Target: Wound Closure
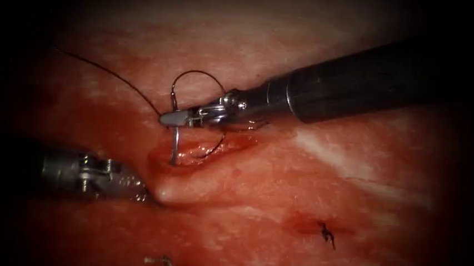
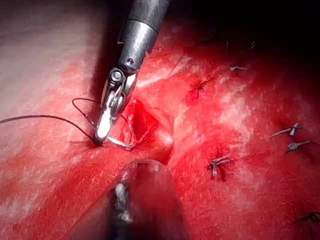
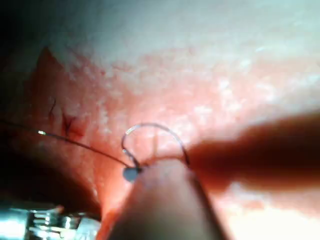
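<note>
The needle [image 1: 174, 137] is sitting at the cut [image 1: 205, 150], pinched by the right tool [image 1: 172, 118], whose jaws are pressing together on it near its blunt, thread-bearing end. From the jaws the steel is running down to the left end of the cut, where its lower end is meeting the tissue [image 1: 300, 182]; whether it is in the flesh cannot be told. The thread [image 1: 107, 74] is trailing away from the jaws toward the tissue's upper left edge, and a loop of it is arching above the right tool and coming down again into the cut. In the left wrist view the right tool [image 2: 102, 131] is hanging over the gaping cut [image 2: 142, 122], with the needle [image 2: 120, 143] glinting under its tip. The left tool [image 1: 138, 190] is lying below and left of the cut, its jaws closed, pressing against the tissue ridge at the cut's lower left lip. Red fluid [image 1: 225, 227] is wetting the surface around it. A finished knot [image 1: 327, 234] is sitting toward the tissue's lower right edge.
</note>
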`<state>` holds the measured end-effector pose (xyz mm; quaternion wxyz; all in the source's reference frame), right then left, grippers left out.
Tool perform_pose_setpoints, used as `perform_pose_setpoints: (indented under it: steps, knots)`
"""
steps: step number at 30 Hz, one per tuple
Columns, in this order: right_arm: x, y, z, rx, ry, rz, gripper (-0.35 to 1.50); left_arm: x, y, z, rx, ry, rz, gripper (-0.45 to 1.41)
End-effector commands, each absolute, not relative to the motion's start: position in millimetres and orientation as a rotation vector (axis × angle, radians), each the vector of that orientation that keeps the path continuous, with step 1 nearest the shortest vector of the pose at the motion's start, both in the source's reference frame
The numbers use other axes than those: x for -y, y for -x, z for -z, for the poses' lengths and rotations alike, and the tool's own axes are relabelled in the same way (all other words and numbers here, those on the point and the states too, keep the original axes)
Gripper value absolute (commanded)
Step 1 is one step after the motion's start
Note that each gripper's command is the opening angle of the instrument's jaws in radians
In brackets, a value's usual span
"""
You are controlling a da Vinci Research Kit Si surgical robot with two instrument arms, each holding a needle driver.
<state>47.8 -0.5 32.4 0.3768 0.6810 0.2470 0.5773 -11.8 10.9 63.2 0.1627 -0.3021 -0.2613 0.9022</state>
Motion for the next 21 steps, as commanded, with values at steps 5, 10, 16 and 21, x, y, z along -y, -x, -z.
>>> perform_pose_setpoints:
  steps: [5,10,16,21]
  knots:
    - [1.8,-48.1,-32.2,-0.62,-1.724,-1.481,-0.35,-10.3,12.3,-63.7,0.749,0.86,-2.573,-0.37]
    - [2.4,-48.0,-31.9,-0.609,-1.715,-1.478,-0.35,-10.3,12.3,-63.7,0.749,0.86,-2.573,-0.37]
    - [2.6,-47.9,-31.7,-0.607,-1.717,-1.473,-0.35,-10.3,12.3,-63.7,0.749,0.86,-2.573,-0.37]
    - [2.2,-47.9,-31.8,-0.605,-1.716,-1.477,-0.35,-10.3,12.3,-63.7,0.749,0.86,-2.573,-0.37]
